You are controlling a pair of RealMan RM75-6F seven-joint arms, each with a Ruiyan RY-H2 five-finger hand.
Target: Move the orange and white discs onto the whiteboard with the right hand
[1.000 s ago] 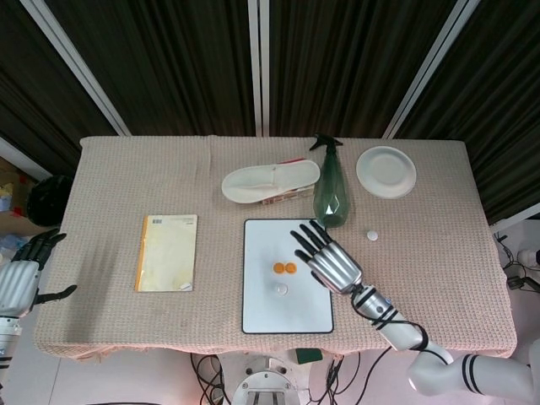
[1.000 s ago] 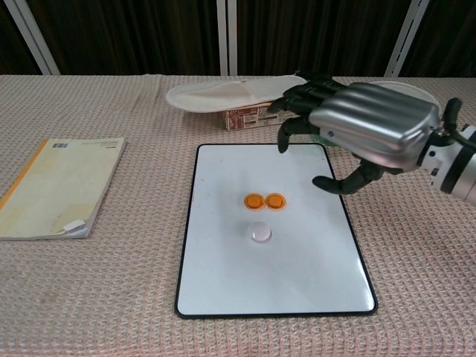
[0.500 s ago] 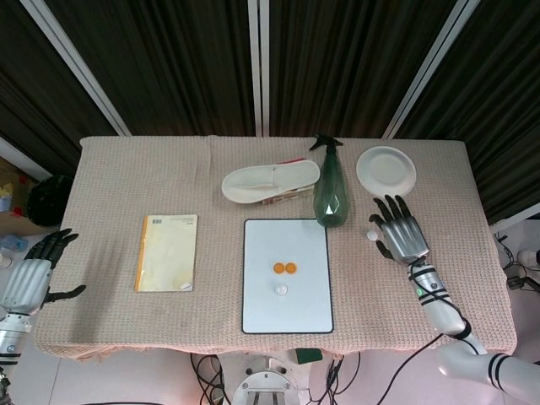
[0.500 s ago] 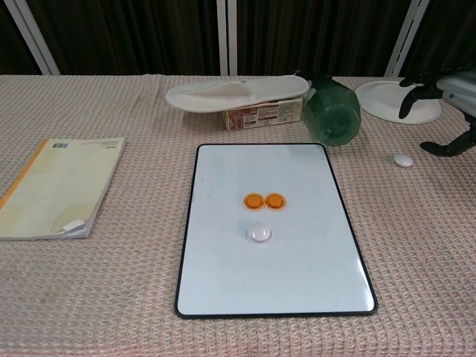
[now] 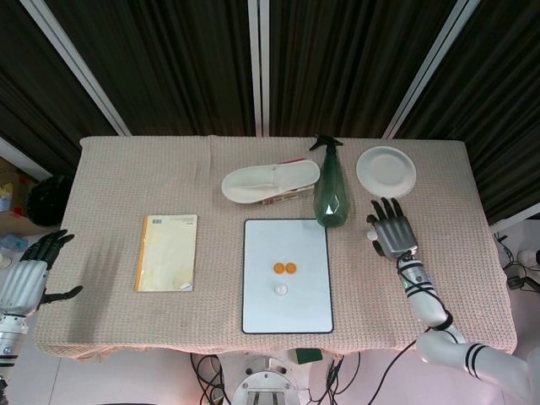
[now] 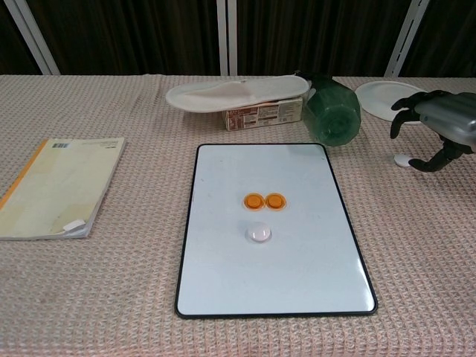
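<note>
Two orange discs [image 5: 284, 268] [image 6: 265, 201] lie side by side on the whiteboard [image 5: 287, 314] [image 6: 277, 282], with a white disc [image 5: 282, 289] [image 6: 259, 233] just in front of them. A second white disc [image 6: 402, 159] lies on the cloth to the right of the board. My right hand [image 5: 391, 228] [image 6: 439, 128] hovers open just over and beside that disc, fingers spread and thumb curved down next to it, holding nothing. In the head view the hand partly hides this disc. My left hand [image 5: 29, 274] hangs open off the table's left edge.
A green spray bottle [image 5: 330, 190] [image 6: 333, 111] lies on its side between the board and my right hand. A white plate [image 5: 386, 171] [image 6: 383, 97] lies behind the hand. A white slipper [image 5: 270, 180] [image 6: 236, 94] rests on a small box at the back. A yellow notebook [image 5: 167, 252] [image 6: 56, 186] lies at the left.
My right hand has swung from above the whiteboard to the right, past the bottle, and come down beside the loose white disc. The discs on the board have not moved.
</note>
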